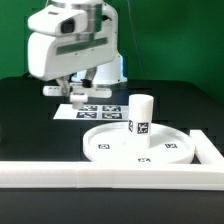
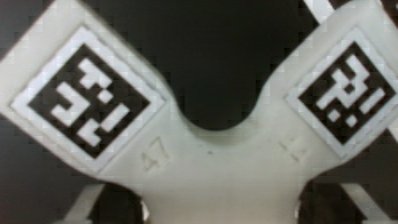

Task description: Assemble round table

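Black counter (image 1: 30,130), green backdrop. The white arm reaches down at the far edge, toward the far corner on the exterior view's left, with the two-finger gripper (image 1: 73,90) low over the surface. The flat white plastic cross-shaped base (image 2: 199,150) is held in the gripper, above the counter. In the wrist view it fills nearly the whole picture, two arms spreading in a V from a rounded notch, each bearing a black-and-white square tag (image 2: 86,90). The gripper's fingers are clamped on the base. The large white rimmed round disc (image 1: 110,150) lies flat by the near edge, toward the exterior view's right, well apart from the gripper. The short white cylindrical leg (image 1: 140,108) stands upright near the disc's centre, tag facing the camera. The thin marker board (image 1: 100,110) lies between gripper and disc. A long straight white rail (image 1: 60,174) runs along the near edge, turning up beside the disc on the exterior view's right.
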`<state>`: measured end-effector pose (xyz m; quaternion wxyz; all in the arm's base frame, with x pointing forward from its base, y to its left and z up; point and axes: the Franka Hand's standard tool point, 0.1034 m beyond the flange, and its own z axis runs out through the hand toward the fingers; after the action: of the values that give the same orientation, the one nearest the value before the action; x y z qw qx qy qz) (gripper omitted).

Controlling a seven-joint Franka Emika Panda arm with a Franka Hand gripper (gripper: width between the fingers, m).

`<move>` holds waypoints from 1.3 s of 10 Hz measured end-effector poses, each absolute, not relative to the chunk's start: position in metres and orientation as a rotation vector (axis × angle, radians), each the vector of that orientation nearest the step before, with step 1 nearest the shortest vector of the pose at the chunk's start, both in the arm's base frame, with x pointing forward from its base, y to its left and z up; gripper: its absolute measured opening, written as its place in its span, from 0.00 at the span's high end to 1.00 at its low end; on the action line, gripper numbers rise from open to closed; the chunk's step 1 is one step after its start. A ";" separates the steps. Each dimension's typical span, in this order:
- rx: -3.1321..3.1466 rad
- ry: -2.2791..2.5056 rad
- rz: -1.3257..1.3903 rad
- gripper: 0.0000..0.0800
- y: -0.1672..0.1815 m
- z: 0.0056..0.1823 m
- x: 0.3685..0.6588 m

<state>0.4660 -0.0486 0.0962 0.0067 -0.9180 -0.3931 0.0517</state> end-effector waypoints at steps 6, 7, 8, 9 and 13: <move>-2.845 -1.224 0.224 0.46 -0.026 0.109 0.469; -2.832 -1.249 0.223 0.46 -0.011 0.123 0.482; -2.839 -1.248 0.211 0.46 0.001 0.134 0.495; -2.853 -1.221 0.215 0.46 0.013 0.141 0.501; -2.834 -1.240 0.236 0.46 0.017 0.140 0.501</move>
<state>0.5006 0.0166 0.1398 0.0196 -0.9133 -0.3995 0.0761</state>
